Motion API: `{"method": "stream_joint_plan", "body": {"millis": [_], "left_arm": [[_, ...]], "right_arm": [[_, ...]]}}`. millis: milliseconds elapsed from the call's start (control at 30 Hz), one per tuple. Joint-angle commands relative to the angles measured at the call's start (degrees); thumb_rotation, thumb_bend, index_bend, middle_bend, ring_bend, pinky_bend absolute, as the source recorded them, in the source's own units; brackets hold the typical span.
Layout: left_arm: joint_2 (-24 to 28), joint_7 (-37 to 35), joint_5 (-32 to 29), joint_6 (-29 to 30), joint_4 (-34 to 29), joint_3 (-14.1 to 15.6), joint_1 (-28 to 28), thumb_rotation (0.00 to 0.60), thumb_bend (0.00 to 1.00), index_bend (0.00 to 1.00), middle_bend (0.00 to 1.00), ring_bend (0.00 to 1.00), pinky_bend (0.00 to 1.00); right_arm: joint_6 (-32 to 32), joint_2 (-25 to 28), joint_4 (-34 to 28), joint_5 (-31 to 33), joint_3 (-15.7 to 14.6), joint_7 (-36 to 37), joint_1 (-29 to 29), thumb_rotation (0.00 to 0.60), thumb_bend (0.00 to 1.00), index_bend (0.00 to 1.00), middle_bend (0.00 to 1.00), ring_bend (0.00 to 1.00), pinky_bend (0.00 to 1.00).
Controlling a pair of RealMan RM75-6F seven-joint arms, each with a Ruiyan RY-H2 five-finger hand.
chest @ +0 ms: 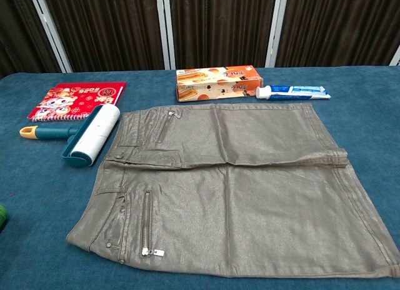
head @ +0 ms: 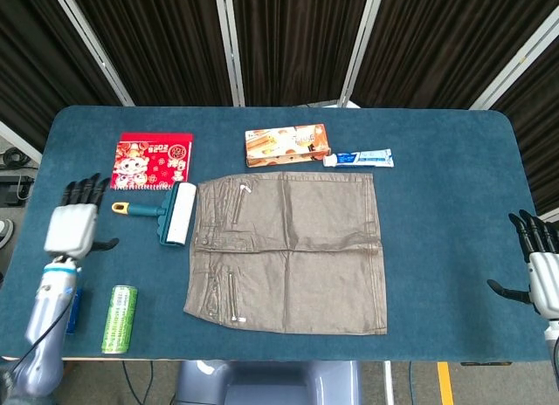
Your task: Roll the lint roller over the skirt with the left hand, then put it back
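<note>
Left hand hovers with fingers spread, apart from the lint roller (right hand likewise empty).

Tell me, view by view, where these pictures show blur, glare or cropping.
Head view: the left hand is slightly motion-blurred while the skirt and lint roller are sharp; the right hand is cut by the frame edge. Chest view: even light, soft sheen on the skirt, no hard shadows, neither hand showing.
</note>
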Motion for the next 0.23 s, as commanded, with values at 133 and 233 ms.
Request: {"method": "stream_joint_plan", "body": {"millis": [133, 233], "left_arm": [[2.1, -3.8, 10.8, 11.4, -3.1, 3.8, 9.1, 0.600, 0.00, 0.00, 0.00, 0.00, 0.00], [2.1, -5.9, 11.3, 11.3, -2.5, 3.7, 10.5, 0.600, 0.00, 0.00, 0.00, 0.00, 0.00]], "right_arm": [[0.4, 0.3, -0.3, -0.4, -0.1, 0.0, -0.2, 0.600, 0.00, 0.00, 0.00, 0.00, 0.00], [0.7, 0.4, -0.6, -0.5, -0.1, 0.0, -0.3, 0.600, 0.00, 0.00, 0.00, 0.00, 0.00]]}}
